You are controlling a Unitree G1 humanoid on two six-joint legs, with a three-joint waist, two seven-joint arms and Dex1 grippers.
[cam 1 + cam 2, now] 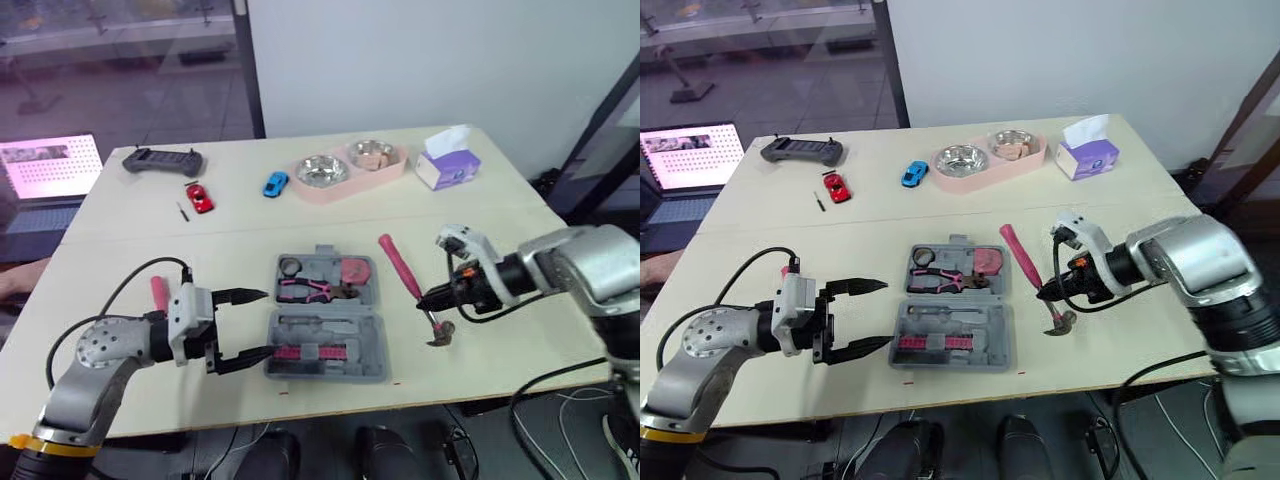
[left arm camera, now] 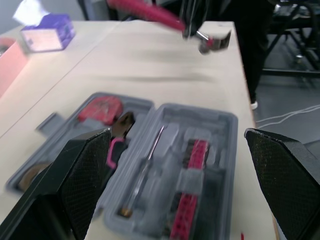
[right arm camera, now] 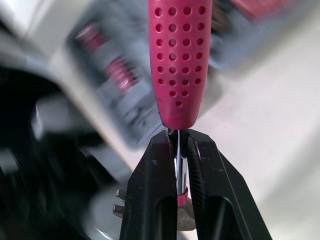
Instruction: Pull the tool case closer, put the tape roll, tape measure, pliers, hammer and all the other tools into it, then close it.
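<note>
My right gripper (image 1: 432,298) is clamped on the bare steel shank of the pink-handled claw hammer (image 1: 399,264), which sits just right of the open grey plastic tool case (image 1: 383,342). I judge the hammer stiff and head-heavy and its thin metal slick, so a hold close to the head should stop it swinging. My left gripper (image 1: 255,323) hangs spread wide just left of the case.
</note>
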